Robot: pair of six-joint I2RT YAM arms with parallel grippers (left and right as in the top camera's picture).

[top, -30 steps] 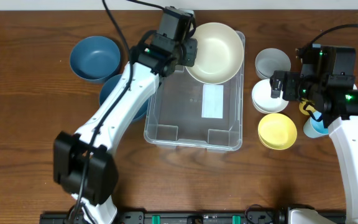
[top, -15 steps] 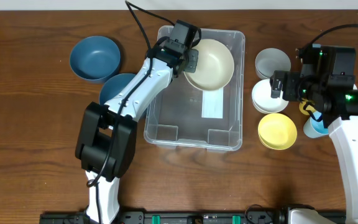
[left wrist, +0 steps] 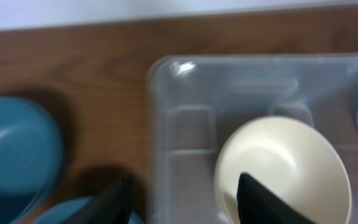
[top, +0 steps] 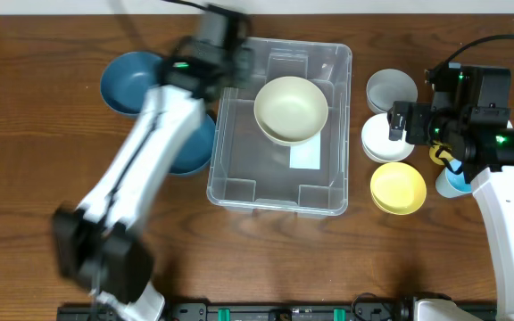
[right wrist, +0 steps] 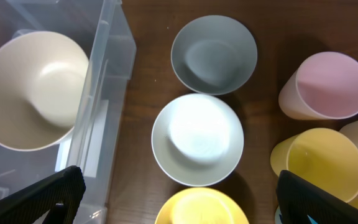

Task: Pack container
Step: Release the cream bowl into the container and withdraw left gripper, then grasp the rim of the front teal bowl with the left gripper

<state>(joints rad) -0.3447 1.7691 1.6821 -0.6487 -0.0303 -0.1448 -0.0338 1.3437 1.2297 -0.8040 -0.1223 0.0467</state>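
Closest to me, the container [top: 239,192] is sitting in the middle of the bench [top: 61,160]. It's the big clear bin, with its long side running away from me. The near half is showing only the white label [top: 306,156] on the base.

Just off the container's near-right corner, a yellow bowl [top: 398,187] is resting on the wood. A white bowl [top: 384,138] is sitting right behind it and a grey bowl [top: 391,89] behind that, so the three make a row along the container's right side.

The right gripper [right wrist: 179,174] is hanging over that row, roughly above the white bowl. Its fingers [right wrist: 42,196] are spread as wide as they go and gripping nothing. Next to the bowls, partly under that arm, a pink cup [right wrist: 325,87] and a yellow cup [right wrist: 319,165] are standing open end up.

Further back, a cream bowl [top: 291,110] is lying inside the container, in the far half, mouth up. I can't tell if it's sitting flat or a bit tipped.

Over on the left, two blue bowls are sitting outside the container. The nearer blue bowl [top: 194,147] is half covered by the left arm, and the farther blue bowl [top: 132,80] is overlapped by it at the right edge.

The left arm is coming out as a blur. The left gripper [left wrist: 184,179] is hovering at the far-left corner of the container with its fingers [left wrist: 114,202] parted. They're pinching nothing and are well apart from the cream bowl.
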